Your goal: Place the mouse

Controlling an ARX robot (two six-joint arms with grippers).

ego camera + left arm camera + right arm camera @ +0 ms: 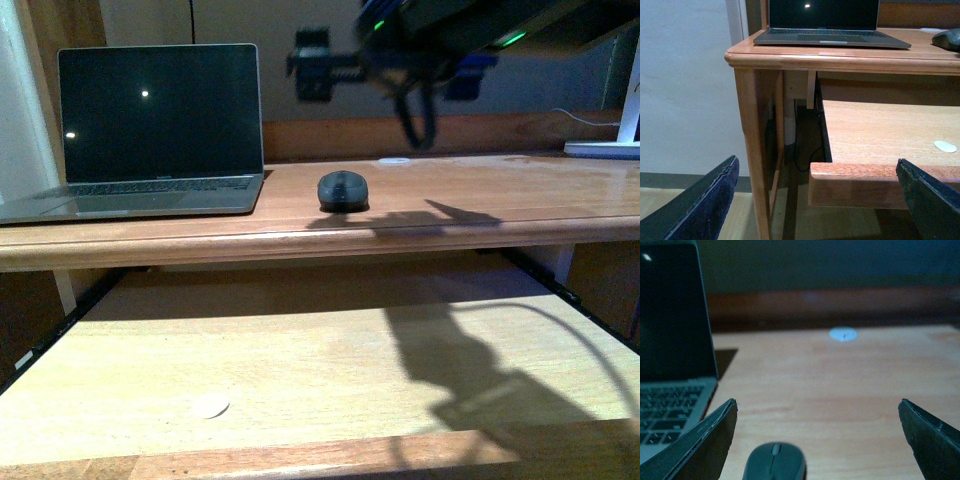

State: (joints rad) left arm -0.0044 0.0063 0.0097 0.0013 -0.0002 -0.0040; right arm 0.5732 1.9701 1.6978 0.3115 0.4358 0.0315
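The mouse [342, 190] is small, dark and domed with a scroll wheel. It sits on the wooden desk top [480, 205], just right of the laptop [155, 130]. In the right wrist view the mouse [774, 462] lies between my open right fingers, apart from both, near the laptop [670, 355]. My right gripper [817, 440] is open and empty; its arm is a dark blur above the desk [430, 45]. My left gripper [817, 202] is open and empty, low beside the desk's left front corner. The mouse's edge shows in the left wrist view [949, 39].
A pull-out wooden shelf [300, 370] extends below the desk top, with a small white disc [210, 405] on it. Another pale disc [395, 160] lies at the desk's back. A white object [605, 148] stands at the far right. The desk leg [752, 150] is near my left gripper.
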